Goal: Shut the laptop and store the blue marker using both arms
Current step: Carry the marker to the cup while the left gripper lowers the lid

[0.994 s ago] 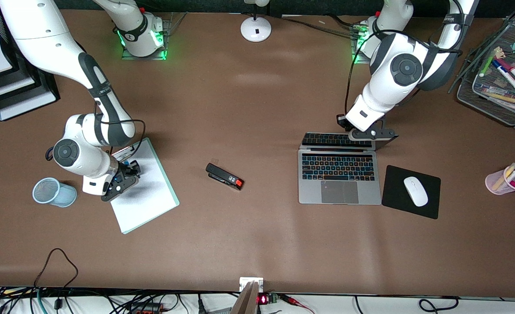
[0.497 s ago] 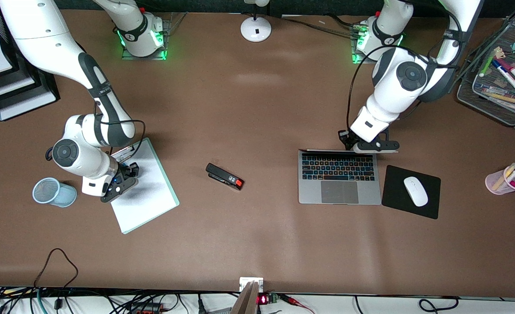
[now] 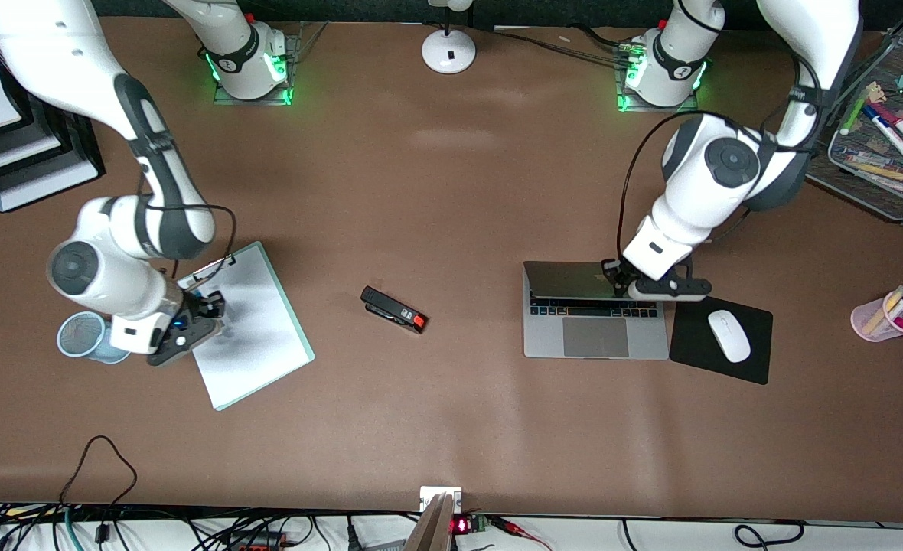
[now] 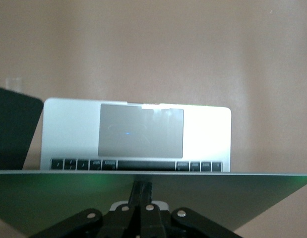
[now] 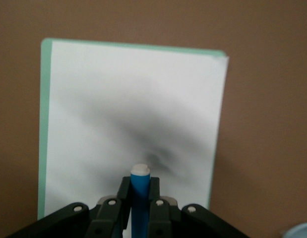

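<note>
both jaws closed; blue marker (image 5: pixel 140 191) held, apparently lifted.

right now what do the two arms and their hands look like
Both arms are glossy white with rounded shells, dark grey joint bands and round dark caps. A thin black cable loops beside each wrist. The left hand and right hand are black, with two fingers and silver screws. Green lights glow at both bases.

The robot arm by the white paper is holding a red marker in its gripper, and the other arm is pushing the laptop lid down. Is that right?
Nearly. The marker is blue, not red: the right wrist view shows the blue marker pinched in the right gripper above the white paper. The left gripper does press on the laptop lid.
</note>
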Available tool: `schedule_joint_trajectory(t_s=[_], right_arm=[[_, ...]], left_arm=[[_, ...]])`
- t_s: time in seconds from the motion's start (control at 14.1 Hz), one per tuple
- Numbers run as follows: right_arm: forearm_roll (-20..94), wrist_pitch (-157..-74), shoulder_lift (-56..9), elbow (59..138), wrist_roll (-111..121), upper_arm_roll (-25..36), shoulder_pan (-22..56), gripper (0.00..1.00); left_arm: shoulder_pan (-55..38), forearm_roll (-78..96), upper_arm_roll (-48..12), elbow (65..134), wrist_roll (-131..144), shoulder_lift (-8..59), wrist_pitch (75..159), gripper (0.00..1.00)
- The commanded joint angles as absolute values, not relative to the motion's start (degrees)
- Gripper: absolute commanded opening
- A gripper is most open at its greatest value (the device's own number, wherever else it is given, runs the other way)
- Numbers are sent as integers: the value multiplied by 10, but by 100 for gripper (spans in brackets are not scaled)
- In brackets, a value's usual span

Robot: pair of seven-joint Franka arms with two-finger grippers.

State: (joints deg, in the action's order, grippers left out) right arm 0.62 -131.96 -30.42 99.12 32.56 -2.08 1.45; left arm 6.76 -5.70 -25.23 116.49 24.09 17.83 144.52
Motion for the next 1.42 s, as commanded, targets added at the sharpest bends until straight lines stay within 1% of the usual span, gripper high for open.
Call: schedule_joint_trajectory(t_s=[0.0, 0.07, 0.21, 0.36, 0.5, 0.71, 0.92, 1.07, 1.35], right_arm=[[20, -1296, -257, 987, 389, -23, -2, 0], [25, -1275, -247, 976, 426, -23, -8, 0], [89, -1201, -237, 928, 514, -20, -22, 0], [149, -1136, -237, 877, 599, -18, -60, 0], [182, -1093, -240, 845, 682, -17, -100, 0], [274, -1069, -249, 829, 833, -17, -167, 0], [364, -1066, -267, 827, 987, -17, -208, 0], [410, -1063, -293, 811, 1069, -17, -227, 0], [510, -1029, -365, 782, 1203, -17, -254, 0]], left_arm=[[69, -113, -243, 1108, 237, 233, 1444, 0], [68, -127, -243, 1104, 239, 248, 1446, 0], [64, -133, -242, 1067, 242, 286, 1446, 0], [65, -135, -242, 1038, 241, 318, 1446, 0], [64, -148, -242, 1011, 242, 347, 1445, 0], [59, -150, -242, 1003, 243, 379, 1446, 0], [59, -164, -240, 986, 244, 401, 1447, 0], [58, -176, -240, 985, 245, 412, 1447, 0], [55, -178, -238, 985, 245, 424, 1448, 0]])
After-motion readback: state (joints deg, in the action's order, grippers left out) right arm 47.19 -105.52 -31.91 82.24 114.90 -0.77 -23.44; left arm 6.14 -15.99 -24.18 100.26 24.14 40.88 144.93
